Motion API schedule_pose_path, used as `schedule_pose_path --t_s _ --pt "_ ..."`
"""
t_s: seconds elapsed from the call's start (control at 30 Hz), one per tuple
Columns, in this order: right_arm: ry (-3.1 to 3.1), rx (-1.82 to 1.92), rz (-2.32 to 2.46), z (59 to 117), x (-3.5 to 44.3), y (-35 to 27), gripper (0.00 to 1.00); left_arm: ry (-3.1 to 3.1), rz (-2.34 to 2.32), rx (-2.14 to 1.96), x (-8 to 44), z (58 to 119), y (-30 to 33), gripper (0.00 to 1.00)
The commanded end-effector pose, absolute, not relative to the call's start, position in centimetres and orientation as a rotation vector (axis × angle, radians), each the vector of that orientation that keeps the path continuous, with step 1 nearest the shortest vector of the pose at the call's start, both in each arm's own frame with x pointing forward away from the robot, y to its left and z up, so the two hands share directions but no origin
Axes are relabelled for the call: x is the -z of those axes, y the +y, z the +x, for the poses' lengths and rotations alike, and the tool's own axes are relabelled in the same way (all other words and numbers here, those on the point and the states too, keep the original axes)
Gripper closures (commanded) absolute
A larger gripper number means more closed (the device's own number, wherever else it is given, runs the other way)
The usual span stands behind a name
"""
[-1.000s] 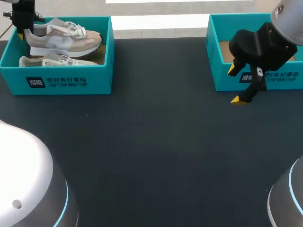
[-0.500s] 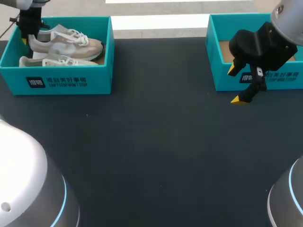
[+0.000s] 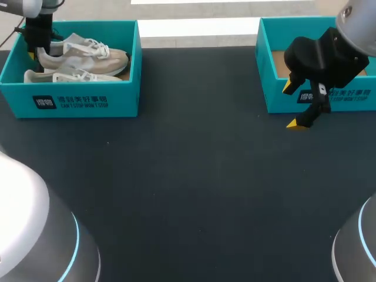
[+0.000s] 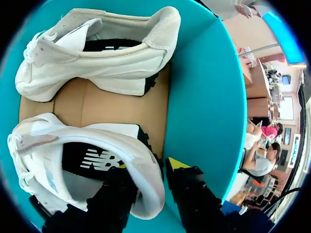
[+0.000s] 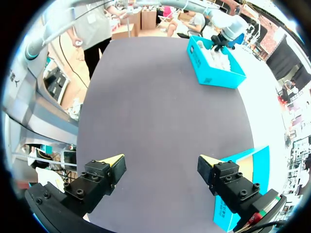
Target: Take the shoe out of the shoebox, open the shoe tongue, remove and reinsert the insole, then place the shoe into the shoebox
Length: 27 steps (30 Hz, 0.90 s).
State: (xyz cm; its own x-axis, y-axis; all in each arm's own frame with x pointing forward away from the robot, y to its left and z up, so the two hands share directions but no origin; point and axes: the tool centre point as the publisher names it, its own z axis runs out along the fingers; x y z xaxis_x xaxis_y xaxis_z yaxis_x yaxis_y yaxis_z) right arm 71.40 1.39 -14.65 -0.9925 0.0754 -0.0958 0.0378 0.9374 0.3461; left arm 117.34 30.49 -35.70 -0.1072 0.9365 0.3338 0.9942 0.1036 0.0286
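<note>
My left gripper (image 4: 150, 170) is letting go of the heel collar of the shoe (image 4: 43, 160). One finger is inside the opening and the other outside against the heel, down in the shoebox (image 3: 76, 101) at its end wall farthest from my right arm. The shoe stands upright along the shoebox's rear wall, toe toward the opposite end; I cannot tell whether its sole touches the floor. The second shoe (image 3: 69, 76) sits upright in the same shoebox, along the front wall. My right gripper (image 3: 292, 106) hangs well apart from that shoebox, across the table (image 3: 194, 176), fingers spread wide, just in front of the other shoebox (image 3: 264, 70).
</note>
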Motion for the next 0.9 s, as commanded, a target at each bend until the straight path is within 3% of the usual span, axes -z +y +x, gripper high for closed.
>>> schedule_pose_path --t_s 0.03,0.13,0.3,0.6,0.7,0.8,0.9 --pt "2.99 -0.524 0.09 71.6 14.7 1.5 0.0 -2.145 -1.934 0.368 35.4 117.2 30.5 0.55" --pt "2.99 -0.524 0.09 71.6 14.7 1.5 0.0 -2.147 -1.935 0.362 35.1 117.0 30.6 0.31" --pt "2.99 -0.524 0.09 71.6 14.7 1.5 0.0 -2.158 -1.961 0.339 34.2 116.5 30.5 0.35" --pt "2.99 -0.524 0.09 71.6 14.7 1.5 0.0 -2.2 -2.023 0.268 31.5 115.2 29.5 0.31" --pt "2.99 -0.524 0.09 71.6 14.7 1.5 0.0 -2.228 -2.031 0.246 30.3 114.2 29.3 0.28" --pt "2.99 -0.524 0.09 71.6 14.7 1.5 0.0 -2.238 -2.07 0.233 29.2 113.1 29.0 0.19" --pt "2.99 -0.524 0.09 71.6 14.7 1.5 0.0 -2.243 -2.098 0.214 28.1 112.4 28.8 0.17"
